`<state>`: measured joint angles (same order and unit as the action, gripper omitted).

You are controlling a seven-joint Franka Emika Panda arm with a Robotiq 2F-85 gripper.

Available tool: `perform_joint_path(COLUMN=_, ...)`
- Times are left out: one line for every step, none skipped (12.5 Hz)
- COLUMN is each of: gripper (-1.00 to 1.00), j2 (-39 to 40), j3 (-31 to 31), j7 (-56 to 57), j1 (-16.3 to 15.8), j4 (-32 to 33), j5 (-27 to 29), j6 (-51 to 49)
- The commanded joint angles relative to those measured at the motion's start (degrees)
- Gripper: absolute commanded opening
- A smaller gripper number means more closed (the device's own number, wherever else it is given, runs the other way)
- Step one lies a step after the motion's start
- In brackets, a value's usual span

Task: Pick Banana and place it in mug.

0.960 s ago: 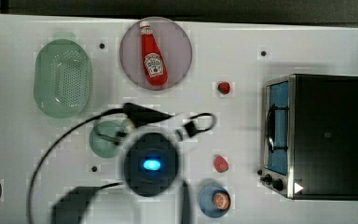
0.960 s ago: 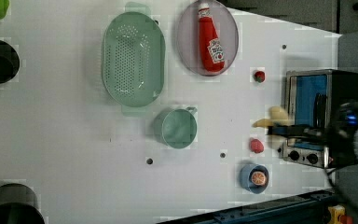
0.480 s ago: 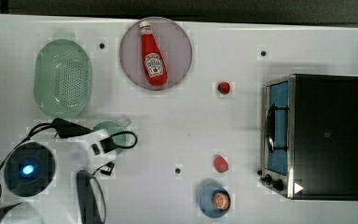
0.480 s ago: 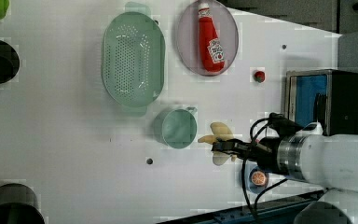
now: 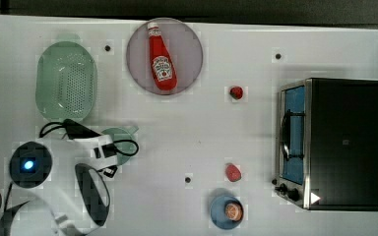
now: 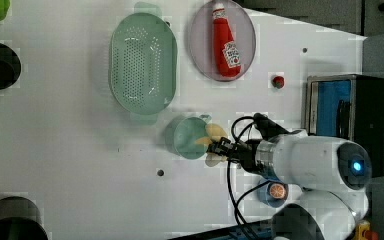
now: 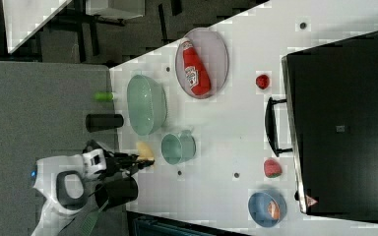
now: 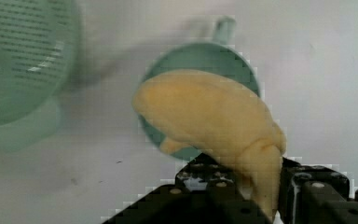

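Clamped in the gripper [image 8: 256, 186] is the banana [image 8: 214, 121], a pale yellow-cream bunch pinched by its stem end between the black fingers [image 8: 307, 186], with the fat end sticking out over the mug [image 8: 242, 60]. In the left view the gripper [image 6: 219, 148] sits at the mug's [image 6: 185, 140] right rim, and the banana [image 6: 215, 132] overlaps that rim, partly above the green opening. The right view shows the banana [image 7: 144, 150] just to the left of the mug [image 7: 177, 147], with the gripper [image 7: 135, 162] beside it.

Taking the mug as landmark in the left view: the large green perforated colander [image 6: 142, 70] lies just above it, almost touching; the ketchup bottle [image 6: 226, 42] lies on a round grey plate [image 6: 247, 50] up and to the right; a small red fruit [image 6: 278, 81] sits further right, near the black toaster oven [image 6: 370, 115]. Below and right of the mug, the blue dish [image 6: 265, 196] with an orange slice [image 6: 277, 190] peeks out from under the white arm [image 6: 310, 160].
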<state>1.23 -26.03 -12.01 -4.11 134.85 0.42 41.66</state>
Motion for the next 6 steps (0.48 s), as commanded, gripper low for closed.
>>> perform_joint_path(gripper=-0.37, j2=2.7, j3=0.27, j7=-4.73, j1=0.92, j4=-2.04, j5=-0.55, j6=3.75)
perform_joint_path(gripper=-0.37, j2=3.9, j3=0.33, j7=-4.95, j1=0.94, j4=-2.04, j5=-0.55, j6=5.23)
perform_joint_path(gripper=-0.33, j2=4.77, j3=0.51, j7=-5.4, j1=0.98, j4=-1.86, j5=-0.7, j6=6.12)
perform_joint_path(gripper=-0.15, j2=5.27, j3=0.54, j7=-5.4, j1=0.99, j4=-1.87, j5=-0.71, j6=7.87)
perform_joint_path(gripper=0.07, j2=5.55, j3=0.52, j7=-5.4, j1=0.98, j4=-1.71, j5=-0.72, j6=8.69)
perform_joint_path(gripper=0.29, j2=5.7, j3=0.4, j7=-5.47, j1=0.98, j4=-1.47, j5=-0.71, j6=8.67)
